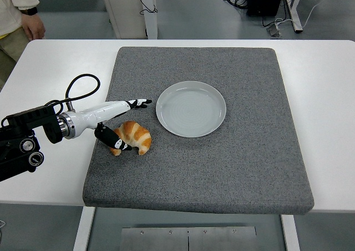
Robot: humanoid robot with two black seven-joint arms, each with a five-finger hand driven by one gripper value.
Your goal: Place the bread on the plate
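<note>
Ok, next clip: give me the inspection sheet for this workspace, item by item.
Surface: white table with a grey mat on it.
Job's things: bread on the mat, left of the plate, which holds nothing.
Clutter: nothing seen.
Hands: left hand at the bread, thumb against its near side, fingers extended above it; right not in view.
Cables: black cable looped at the left wrist.
Surroundings: person at the top left.

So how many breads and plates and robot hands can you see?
Bread: 1
Plate: 1
Robot hand: 1, the left hand
Total: 3
</note>
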